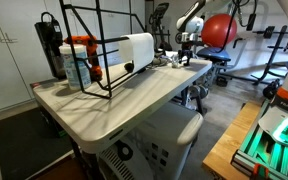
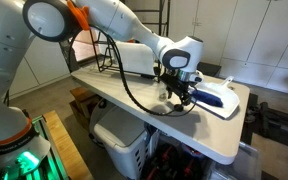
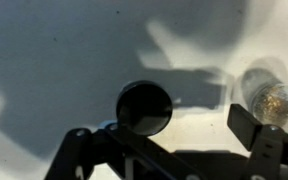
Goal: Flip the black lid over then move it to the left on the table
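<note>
Two jaws stand apart as we hover the gripper (image 2: 180, 97) over the black lid (image 3: 144, 108) on the table (image 3: 54, 60), ready to straddle it.

We're seeing a glossy black lid (image 3: 144, 108) on the pale cream-white table (image 1: 134, 105), grey shadows smeared across it. The arm (image 2: 114, 22) is white with an orange band. Far back there's a red ball (image 1: 221, 30); nearer, a black wire rack (image 1: 96, 41), a white roll (image 1: 134, 48), and a blue-and-white thing (image 2: 219, 97).
</note>
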Action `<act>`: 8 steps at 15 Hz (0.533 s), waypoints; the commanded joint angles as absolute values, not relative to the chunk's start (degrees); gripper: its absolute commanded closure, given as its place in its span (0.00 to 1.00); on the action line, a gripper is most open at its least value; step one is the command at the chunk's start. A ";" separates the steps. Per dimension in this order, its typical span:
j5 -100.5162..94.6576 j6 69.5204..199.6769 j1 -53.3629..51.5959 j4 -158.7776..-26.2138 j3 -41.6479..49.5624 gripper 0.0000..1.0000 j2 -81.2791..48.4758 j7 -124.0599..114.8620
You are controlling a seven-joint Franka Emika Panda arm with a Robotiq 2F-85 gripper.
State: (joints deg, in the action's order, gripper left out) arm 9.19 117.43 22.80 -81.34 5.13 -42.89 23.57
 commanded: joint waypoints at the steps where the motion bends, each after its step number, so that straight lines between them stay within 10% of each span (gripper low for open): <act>1: 8.40 115.85 23.25 -78.48 5.19 0.20 -45.04 22.10; 8: 8.11 115.52 23.74 -76.76 5.77 0.31 -46.31 21.24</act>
State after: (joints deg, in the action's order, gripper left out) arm 9.14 117.09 23.39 -79.28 5.64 -43.95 22.78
